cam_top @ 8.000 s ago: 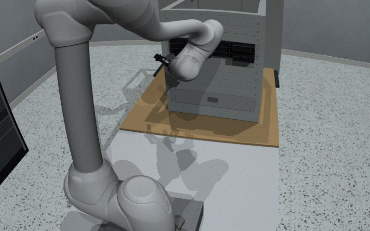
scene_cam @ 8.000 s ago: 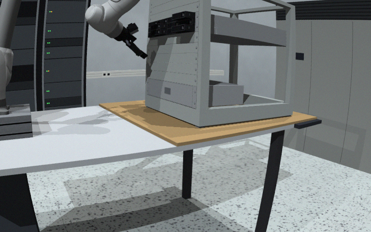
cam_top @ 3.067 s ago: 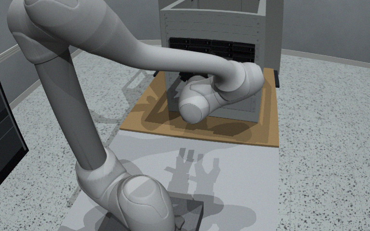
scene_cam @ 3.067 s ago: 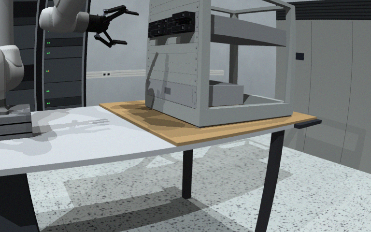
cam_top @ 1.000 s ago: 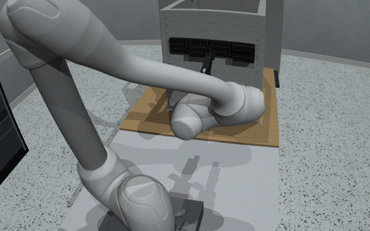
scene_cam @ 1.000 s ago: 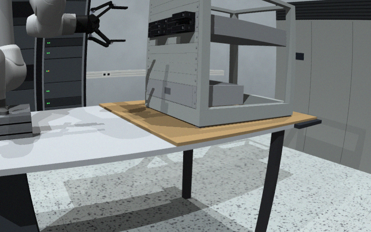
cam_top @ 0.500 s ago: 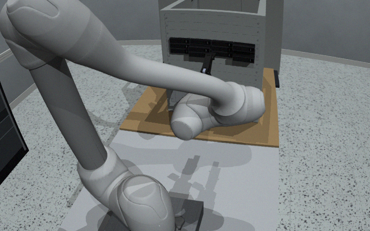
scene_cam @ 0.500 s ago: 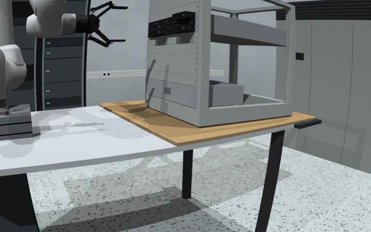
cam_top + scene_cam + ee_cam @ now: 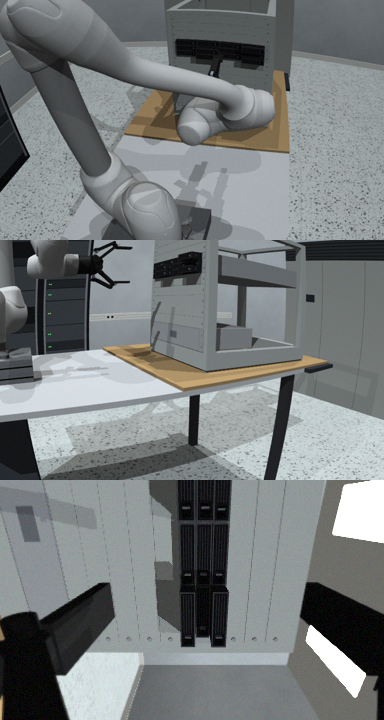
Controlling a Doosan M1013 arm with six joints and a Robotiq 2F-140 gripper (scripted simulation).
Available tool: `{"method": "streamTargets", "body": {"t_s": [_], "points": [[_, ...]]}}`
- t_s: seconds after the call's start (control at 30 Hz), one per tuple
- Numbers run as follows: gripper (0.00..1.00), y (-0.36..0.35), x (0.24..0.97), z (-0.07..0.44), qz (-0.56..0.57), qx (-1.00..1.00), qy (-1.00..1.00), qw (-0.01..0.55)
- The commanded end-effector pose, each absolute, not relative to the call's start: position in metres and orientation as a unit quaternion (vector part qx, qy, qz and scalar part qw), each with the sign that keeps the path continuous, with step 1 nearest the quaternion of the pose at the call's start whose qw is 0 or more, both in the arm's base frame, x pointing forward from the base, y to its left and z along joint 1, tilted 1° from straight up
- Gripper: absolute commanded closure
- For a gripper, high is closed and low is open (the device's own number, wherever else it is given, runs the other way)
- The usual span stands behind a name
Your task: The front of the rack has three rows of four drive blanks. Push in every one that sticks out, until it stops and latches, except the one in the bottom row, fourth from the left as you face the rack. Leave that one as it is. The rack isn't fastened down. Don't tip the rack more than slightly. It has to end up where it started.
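Claw (image 9: 218, 60) (image 9: 130, 264) (image 9: 207, 600) before the rack (image 9: 220, 26) (image 9: 210, 324) (image 9: 265, 555), fingers apart.
Top: drive blanks (image 9: 252, 61) (image 9: 191, 269) (image 9: 187, 617) sit in the rack's front; exterior: the claw is wide open, the rack upright on the worktop (image 9: 84, 390); wrist: the end column's two outer blanks jut past its middle one.

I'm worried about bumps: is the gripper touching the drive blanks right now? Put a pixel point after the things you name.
Apart: the exterior view shows wall between the gripper's (image 9: 130, 264) (image 9: 207, 600) fingertips and the drive blanks (image 9: 189, 268) (image 9: 187, 617).
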State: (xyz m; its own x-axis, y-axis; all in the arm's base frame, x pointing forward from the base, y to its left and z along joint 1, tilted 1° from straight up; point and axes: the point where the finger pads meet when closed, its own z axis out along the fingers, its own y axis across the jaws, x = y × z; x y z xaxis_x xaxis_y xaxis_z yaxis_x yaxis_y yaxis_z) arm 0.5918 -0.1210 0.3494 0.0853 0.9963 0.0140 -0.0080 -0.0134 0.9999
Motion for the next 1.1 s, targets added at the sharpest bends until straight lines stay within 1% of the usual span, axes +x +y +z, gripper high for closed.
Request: {"method": "streamTargets", "body": {"t_s": [0.0, 0.47, 1.07], "points": [[0.0, -0.121, 0.592, 0.35, 0.484, 0.522, 0.473, 0.52], [0.0, -0.137, 0.609, 0.352, 0.484, 0.522, 0.473, 0.52], [0.0, -0.196, 0.673, 0.361, 0.484, 0.522, 0.473, 0.52]]}}
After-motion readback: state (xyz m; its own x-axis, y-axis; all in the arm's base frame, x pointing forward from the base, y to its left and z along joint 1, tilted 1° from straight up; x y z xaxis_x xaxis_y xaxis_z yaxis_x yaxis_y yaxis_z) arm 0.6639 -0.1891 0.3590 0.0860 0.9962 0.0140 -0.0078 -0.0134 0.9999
